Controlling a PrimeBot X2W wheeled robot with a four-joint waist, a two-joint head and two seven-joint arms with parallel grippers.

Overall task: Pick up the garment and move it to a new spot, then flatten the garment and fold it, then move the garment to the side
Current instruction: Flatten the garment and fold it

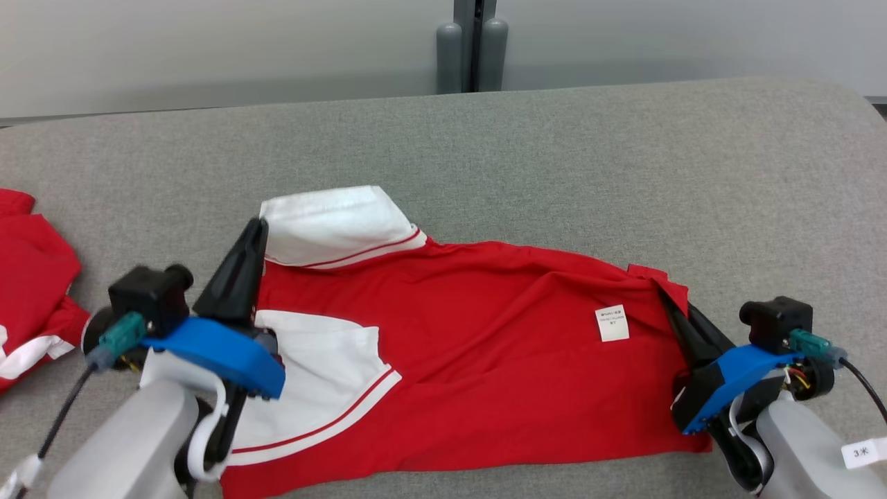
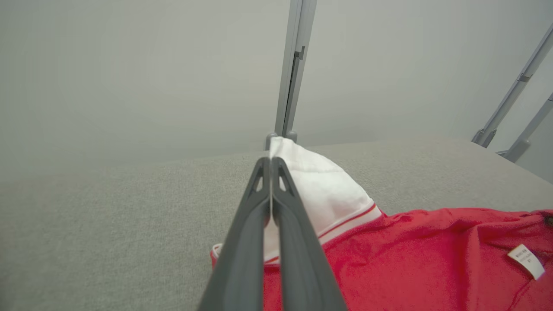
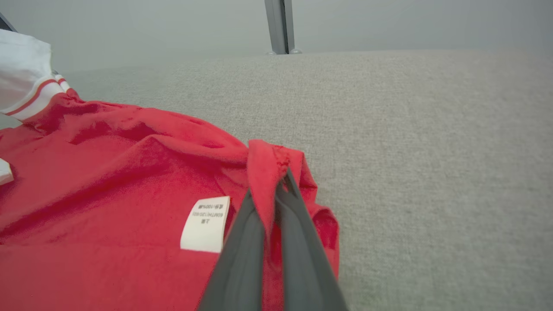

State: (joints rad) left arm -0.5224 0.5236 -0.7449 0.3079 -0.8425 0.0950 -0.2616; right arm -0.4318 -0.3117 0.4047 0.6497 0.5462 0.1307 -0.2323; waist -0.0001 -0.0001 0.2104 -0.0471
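Folding looks to be the step in hand: my left gripper [image 1: 256,225] is clamped tight on the white sleeve [image 1: 332,225] and my right gripper [image 1: 664,292] on a hem corner [image 3: 270,160] of the red shirt [image 1: 485,326], which lies spread on the grey cushion [image 1: 624,159], so next both lifted edges must fold over and be laid down.

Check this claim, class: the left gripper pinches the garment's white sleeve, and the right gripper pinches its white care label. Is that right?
Wrong in one respect: the right gripper pinches a red corner of the garment, not the care label, which lies free beside it, as the right wrist view shows. The left gripper does pinch the white sleeve.
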